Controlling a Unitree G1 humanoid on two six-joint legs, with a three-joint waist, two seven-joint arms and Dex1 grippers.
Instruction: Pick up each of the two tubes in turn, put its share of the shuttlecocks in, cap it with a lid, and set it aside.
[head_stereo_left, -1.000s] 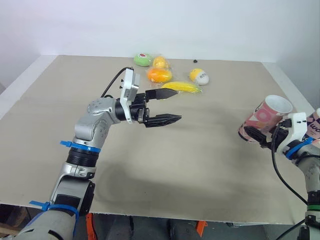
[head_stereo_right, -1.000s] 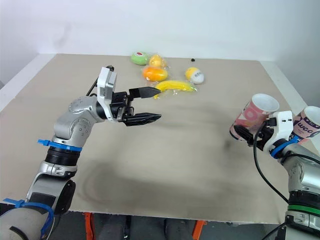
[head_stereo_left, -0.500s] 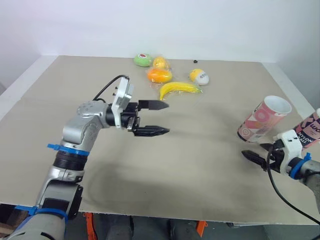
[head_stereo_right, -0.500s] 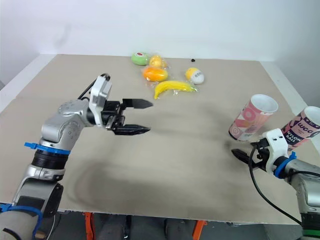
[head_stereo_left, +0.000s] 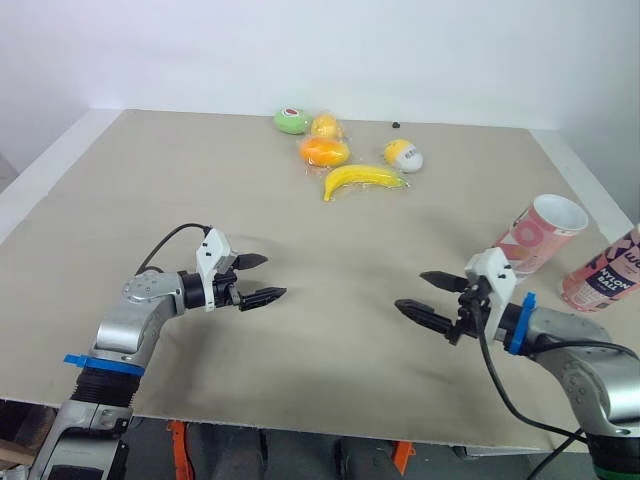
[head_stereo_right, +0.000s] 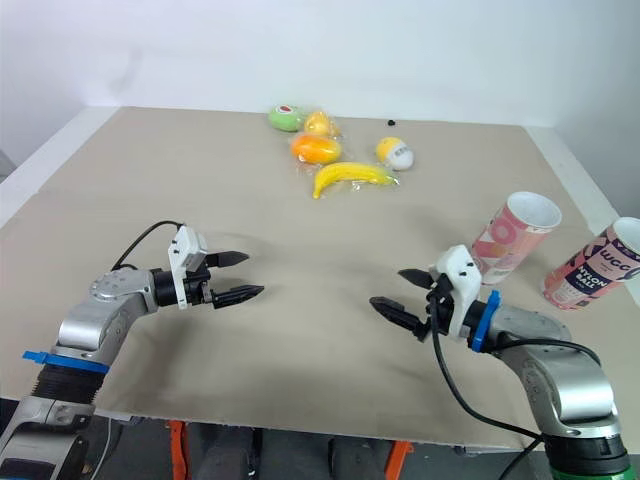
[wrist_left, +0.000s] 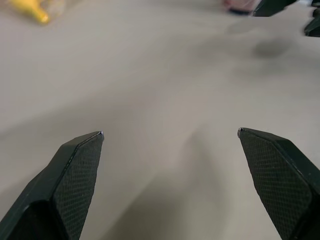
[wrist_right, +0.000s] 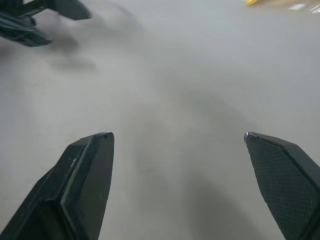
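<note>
Two tall paper tubes stand at the table's right edge with their mouths up: a pink-and-white patterned tube (head_stereo_left: 540, 235) and, further right, a pink lettered tube (head_stereo_left: 603, 275). My right gripper (head_stereo_left: 409, 290) hovers low over the table, left of the patterned tube and apart from it, open and holding nothing. My left gripper (head_stereo_left: 272, 277) is low over the near left of the table, open and holding nothing. The two grippers point toward each other across bare tabletop. In the left wrist view the fingers (wrist_left: 70, 170) stand wide apart over bare table.
Fruit lies at the back middle: a banana (head_stereo_left: 362, 180), an orange (head_stereo_left: 323, 151), a green fruit (head_stereo_left: 291, 121), a small yellow fruit (head_stereo_left: 325, 126) and a yellow-and-white ball (head_stereo_left: 403, 154). A small black speck (head_stereo_left: 396, 125) sits near the far edge. The beige table (head_stereo_left: 150, 200) ends just right of the tubes.
My right gripper moved away from the patterned tube, which stays at the right edge, and swung left toward the middle. My left gripper dropped and drew back toward the near left.
</note>
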